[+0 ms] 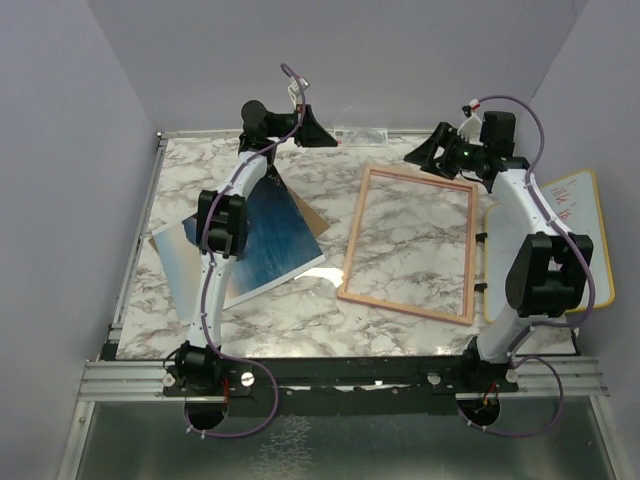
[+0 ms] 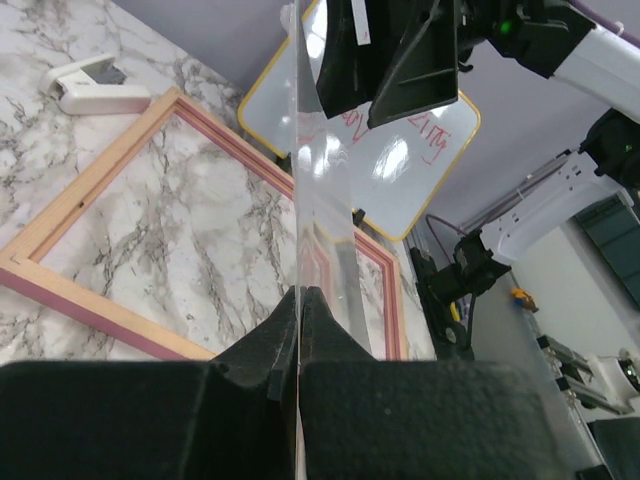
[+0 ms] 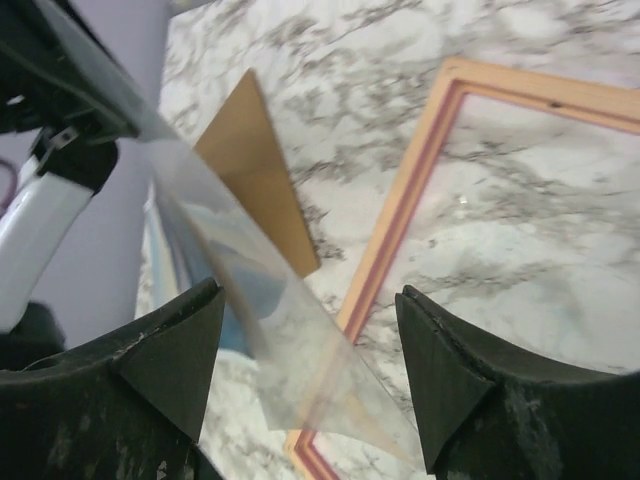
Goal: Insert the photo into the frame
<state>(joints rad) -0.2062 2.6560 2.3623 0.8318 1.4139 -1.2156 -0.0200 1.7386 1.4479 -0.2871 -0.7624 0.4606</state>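
the photo [image 1: 265, 235] lies flat on the left part of the marble table [image 1: 300, 320], picture side up, partly hidden by the left arm and wholly outside the frame. a brown board [image 1: 312, 216] shows at its far right edge. beyond them, near the table's far edge, the left claw [image 1: 318, 128] is clenched on 1 end of a clear sheet [image 2: 325, 200]. the left wrist view shows this sheet edge-on, pinched between the 2 closed fingers and raised off the table. right of center the frame [image 2: 98, 178] rests flat, with the marble showing through its opening. above its far edge the right claw [image 1: 435, 152] stands released, its 2 fingers spread and the sheet's other end passing between them. whether either pad touches the sheet cannot be told. a whiteboard [image 1: 575, 200] with red writing lies at the far right.
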